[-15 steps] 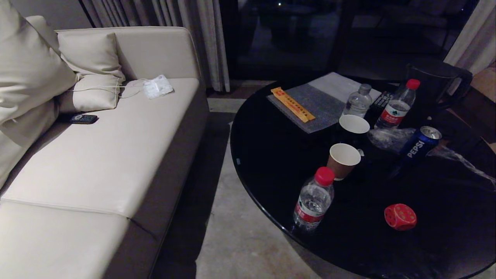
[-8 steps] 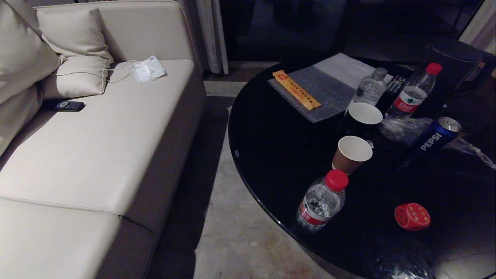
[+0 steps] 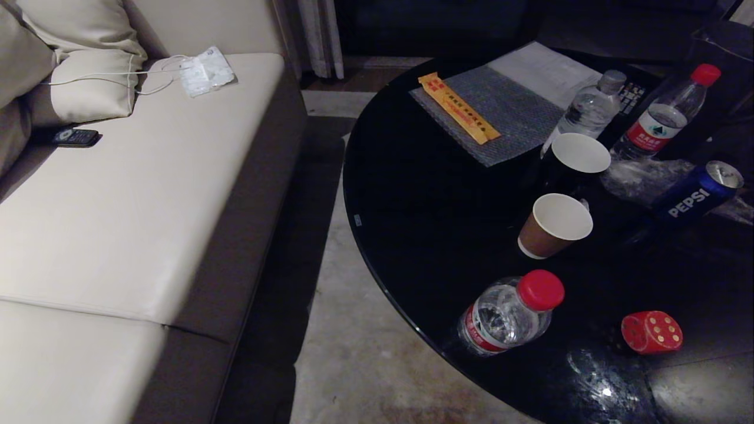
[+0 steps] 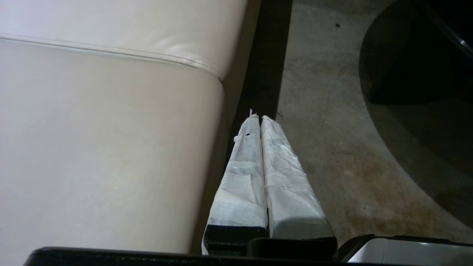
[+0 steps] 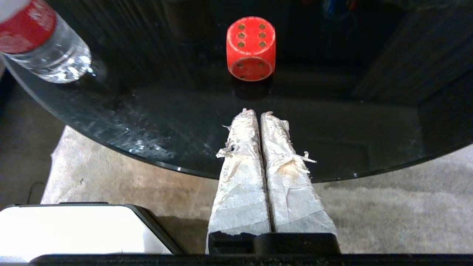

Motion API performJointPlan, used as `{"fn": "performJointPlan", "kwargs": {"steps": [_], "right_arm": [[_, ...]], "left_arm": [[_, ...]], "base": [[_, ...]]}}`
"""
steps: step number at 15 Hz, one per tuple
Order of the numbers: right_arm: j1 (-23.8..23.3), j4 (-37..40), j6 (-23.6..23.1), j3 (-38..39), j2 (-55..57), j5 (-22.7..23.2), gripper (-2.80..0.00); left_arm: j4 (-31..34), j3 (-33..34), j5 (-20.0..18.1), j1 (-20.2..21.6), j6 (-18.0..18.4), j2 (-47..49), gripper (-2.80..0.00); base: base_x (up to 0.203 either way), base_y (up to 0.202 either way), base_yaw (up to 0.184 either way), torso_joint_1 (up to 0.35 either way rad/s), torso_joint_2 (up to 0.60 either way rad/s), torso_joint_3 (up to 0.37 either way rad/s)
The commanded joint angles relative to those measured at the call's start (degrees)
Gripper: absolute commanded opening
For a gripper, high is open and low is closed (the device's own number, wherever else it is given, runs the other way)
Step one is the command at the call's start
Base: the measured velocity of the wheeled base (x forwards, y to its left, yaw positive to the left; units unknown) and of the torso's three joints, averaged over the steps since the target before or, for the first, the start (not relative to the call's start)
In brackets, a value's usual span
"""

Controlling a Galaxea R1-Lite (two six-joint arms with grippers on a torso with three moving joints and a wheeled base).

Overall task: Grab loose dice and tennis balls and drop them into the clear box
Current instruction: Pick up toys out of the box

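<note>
Nothing of the job looks done yet. The only task piece I can find is a red die, sitting loose near the close edge of the round black table, to the right of a red-capped water bottle. No tennis balls and no clear box show up anywhere in view, so every pick and every drop seems to be ahead.

The right gripper hangs just off the table's near rim, pointed at the die but apart from it, its two taped fingers pressed together with nothing between them. The left gripper hangs over the gap between the sofa and the table, also closed and empty. Neither arm shows in the head view.

The die is a chunky cube with rounded corners and pale pips, six on its upper face; it looks hard and smooth. The tabletop is glossy, dark and smeared near the edge. Both grippers' fingers are wrapped in frayed whitish tape. Farther back stand two paper cups, a blue Pepsi can, two more bottles and a grey textured mat with an orange packet. The sofa on the left is smooth cream leather with a stitched seam.
</note>
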Motion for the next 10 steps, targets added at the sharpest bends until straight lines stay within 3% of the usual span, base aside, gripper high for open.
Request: {"fn": "performJointPlan", "kwargs": {"steps": [1, 10], "right_arm": [[0.0, 0.0, 0.0, -0.1, 0.0, 0.0, -2.80], [0.0, 0.0, -0.1, 0.0, 0.1, 0.1, -2.80]], "left_arm": [[0.0, 0.1, 0.0, 0.0, 0.0, 0.1, -2.80], [0.0, 0.1, 0.1, 0.0, -0.1, 0.1, -2.80]], "base": [[0.000, 0.000, 0.000, 0.002, 0.00, -0.198], [0.000, 0.000, 0.000, 0.002, 0.00, -0.199]]}}
